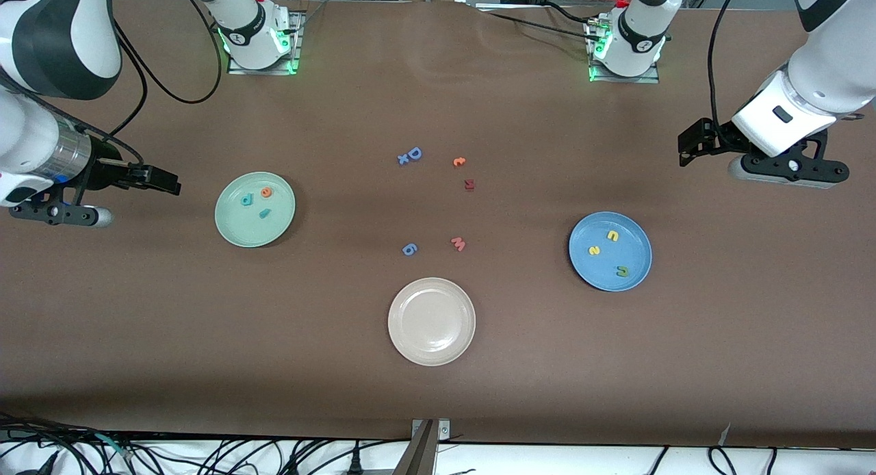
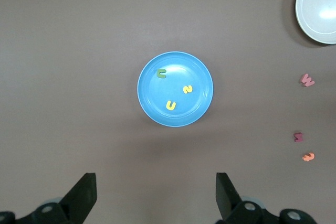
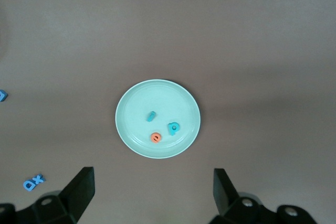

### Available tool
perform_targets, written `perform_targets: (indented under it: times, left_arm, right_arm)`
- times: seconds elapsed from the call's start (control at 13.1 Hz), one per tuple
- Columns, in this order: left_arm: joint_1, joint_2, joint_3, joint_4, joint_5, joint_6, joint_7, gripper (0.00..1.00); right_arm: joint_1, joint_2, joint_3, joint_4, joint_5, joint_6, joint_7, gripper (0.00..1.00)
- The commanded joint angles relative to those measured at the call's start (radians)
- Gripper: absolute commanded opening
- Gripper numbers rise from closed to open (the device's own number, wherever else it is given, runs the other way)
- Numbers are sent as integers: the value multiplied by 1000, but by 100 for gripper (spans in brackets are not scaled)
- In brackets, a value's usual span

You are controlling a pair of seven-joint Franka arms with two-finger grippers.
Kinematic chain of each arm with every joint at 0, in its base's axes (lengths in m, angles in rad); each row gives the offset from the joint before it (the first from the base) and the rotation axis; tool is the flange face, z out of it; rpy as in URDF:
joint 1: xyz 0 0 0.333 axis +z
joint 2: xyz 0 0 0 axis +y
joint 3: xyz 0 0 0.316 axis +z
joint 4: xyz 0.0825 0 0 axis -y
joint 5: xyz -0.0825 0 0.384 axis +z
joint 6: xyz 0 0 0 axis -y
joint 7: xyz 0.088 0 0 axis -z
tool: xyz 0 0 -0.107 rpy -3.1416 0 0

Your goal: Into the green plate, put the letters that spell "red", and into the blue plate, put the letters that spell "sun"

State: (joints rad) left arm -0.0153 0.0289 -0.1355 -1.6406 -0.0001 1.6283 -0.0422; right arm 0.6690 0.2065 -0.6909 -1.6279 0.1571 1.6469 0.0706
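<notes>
On the green plate (image 1: pixel 229 218) we read three toy letters: a teal "d" (image 1: pixel 246 200), an orange "e" (image 1: pixel 266 193) and a teal "r" (image 1: pixel 264 213). On the blue plate (image 1: pixel 633 239) we make out a yellow "s" (image 1: pixel 594 250), a yellow arch letter (image 1: pixel 612 235) and an olive arch letter (image 1: pixel 622 272), each readable as "u" or "n". Loose on the table (image 1: pixel 137 324) we see a blue "D" (image 1: pixel 415 153) touching a small blue "x" (image 1: pixel 403 159), a pink "w" (image 1: pixel 458 244) and a blue "6" or "9" (image 1: pixel 408 249). The small orange letter (image 1: pixel 459 162) and the dark red letter (image 1: pixel 469 184) we cannot read.

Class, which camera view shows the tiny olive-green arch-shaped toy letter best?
The left wrist view: the olive-green arch letter appears largest, straight down, in the blue round plate. The front view shows it smaller; the right wrist view misses it.
</notes>
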Motion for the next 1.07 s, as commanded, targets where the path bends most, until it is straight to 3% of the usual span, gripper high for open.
perform_targets:
  times: [0.0, 0.08, 0.15, 0.31, 0.61, 0.69, 0.99]
  left_arm:
    - [-15, -63, 33, -88, -29, 53, 41, 100]
    - [-17, -72, 40, -96, -31, 54, 42, 100]
    - [-20, -79, 46, -106, -31, 56, 42, 100]
    - [-23, -83, 56, -107, -29, 58, 44, 100]
    - [-29, -81, 74, -107, -29, 56, 45, 100]
    - [-29, -81, 74, -107, -23, 56, 47, 100]
    - [-31, -81, 91, -107, -18, 56, 96, 100]
  right_arm:
    - [-31, 2, 23, 11, -28, -19, 5, 100]
    - [-116, 1, 119, 13, -30, -19, 5, 100]
    - [-246, -5, 264, 13, -40, -18, 14, 99]
    - [-432, -35, 487, 13, -123, -6, 52, 99]
    - [-702, -64, 778, -15, -178, 46, 61, 99]
    - [-726, -65, 816, -17, -201, 54, 61, 99]
    - [-764, -78, 860, -21, -211, 60, 60, 100]
